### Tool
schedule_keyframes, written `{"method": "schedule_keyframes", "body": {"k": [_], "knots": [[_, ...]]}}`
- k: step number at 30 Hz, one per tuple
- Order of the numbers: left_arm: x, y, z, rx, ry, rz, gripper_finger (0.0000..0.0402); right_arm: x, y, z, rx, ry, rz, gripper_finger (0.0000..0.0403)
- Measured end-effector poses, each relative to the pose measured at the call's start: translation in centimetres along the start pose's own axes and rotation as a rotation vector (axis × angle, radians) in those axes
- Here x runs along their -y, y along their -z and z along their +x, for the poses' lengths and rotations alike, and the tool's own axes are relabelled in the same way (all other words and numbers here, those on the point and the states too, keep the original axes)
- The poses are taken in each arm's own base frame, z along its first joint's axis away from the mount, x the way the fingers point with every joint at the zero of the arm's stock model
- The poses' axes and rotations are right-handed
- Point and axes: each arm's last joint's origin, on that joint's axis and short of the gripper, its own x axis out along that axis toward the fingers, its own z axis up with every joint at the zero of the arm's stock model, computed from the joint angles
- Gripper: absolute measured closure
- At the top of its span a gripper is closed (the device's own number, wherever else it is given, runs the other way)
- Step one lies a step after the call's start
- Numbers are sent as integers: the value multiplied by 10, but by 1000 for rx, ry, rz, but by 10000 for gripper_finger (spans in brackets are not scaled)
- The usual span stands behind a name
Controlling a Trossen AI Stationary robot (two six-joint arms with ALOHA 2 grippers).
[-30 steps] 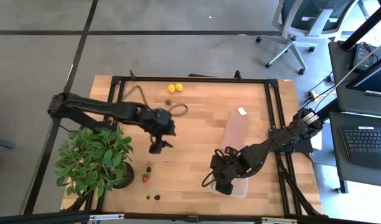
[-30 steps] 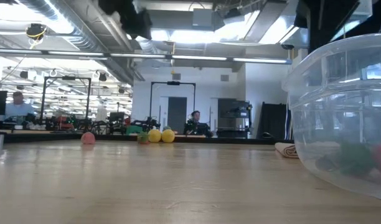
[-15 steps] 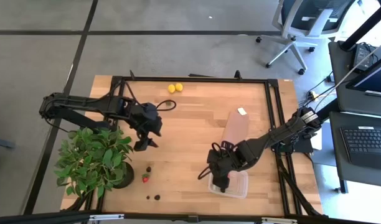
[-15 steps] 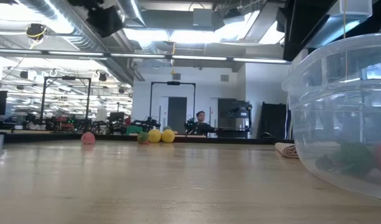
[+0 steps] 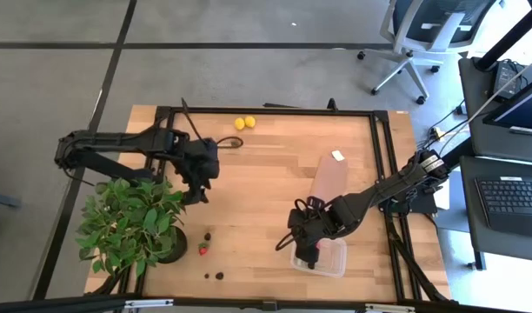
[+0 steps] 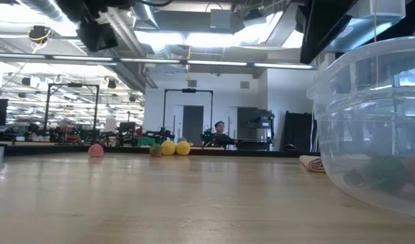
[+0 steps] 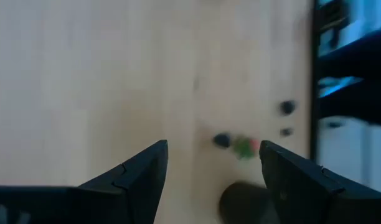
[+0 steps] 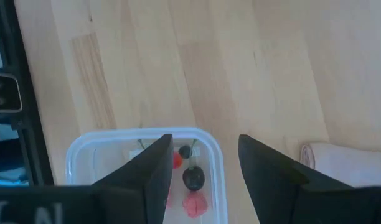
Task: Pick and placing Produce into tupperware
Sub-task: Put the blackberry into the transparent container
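Observation:
The clear tupperware (image 5: 327,259) stands near the table's front right; it shows large in the low view (image 6: 377,135). Inside it lie a blackberry (image 8: 192,178) and red pieces (image 8: 192,204). My right gripper (image 5: 308,249) is open and empty, above the tupperware's left end (image 8: 141,163). My left gripper (image 5: 195,193) is open and empty, above the table left of centre. In front of it a blackberry (image 5: 208,236), a strawberry (image 5: 202,249) and two dark pieces (image 5: 214,276) lie on the wood. They also show in the left wrist view (image 7: 240,145). Two lemons (image 5: 244,123) lie at the far edge.
A leafy potted plant (image 5: 127,222) stands at the front left, close to the loose fruit. A folded pinkish-brown cloth (image 5: 329,181) lies behind the tupperware, with a small white piece (image 5: 337,156) beyond it. A reddish piece (image 6: 95,150) lies far left in the low view.
My left gripper has moved toward the table's left edge and a little toward the far edge, still open. My right gripper has shifted slightly left from over the tupperware, which now shows more fully.

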Motion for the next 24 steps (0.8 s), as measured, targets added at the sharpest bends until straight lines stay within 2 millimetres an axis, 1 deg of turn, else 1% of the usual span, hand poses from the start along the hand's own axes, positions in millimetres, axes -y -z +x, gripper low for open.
{"method": "schedule_keyframes", "body": {"k": [3, 6, 12, 14, 16, 18, 20, 24], "knots": [[-8, -4, -4, 43, 77, 7, 156, 0, -1, 0, 11, -2, 2, 219], [-19, -7, -9, 81, 116, -10, 156, -1, -2, 0, 18, -5, 3, 219], [-49, -5, -25, 171, 202, -39, 156, -1, -2, 0, 22, -9, 4, 219], [-61, -3, -31, 204, 181, -64, 156, -1, -2, 0, 23, -10, 5, 219], [-73, 1, -33, 214, 112, -102, 156, -1, -2, 0, 23, -10, 5, 219], [-87, 10, -27, 189, 49, -157, 156, -1, -2, 0, 23, -10, 4, 219], [-98, 21, -12, 153, 44, -203, 156, -1, -2, 0, 23, -9, 4, 219], [-107, 43, 21, 117, 162, -230, 156, 0, -1, 0, 14, -2, 2, 219]]}}
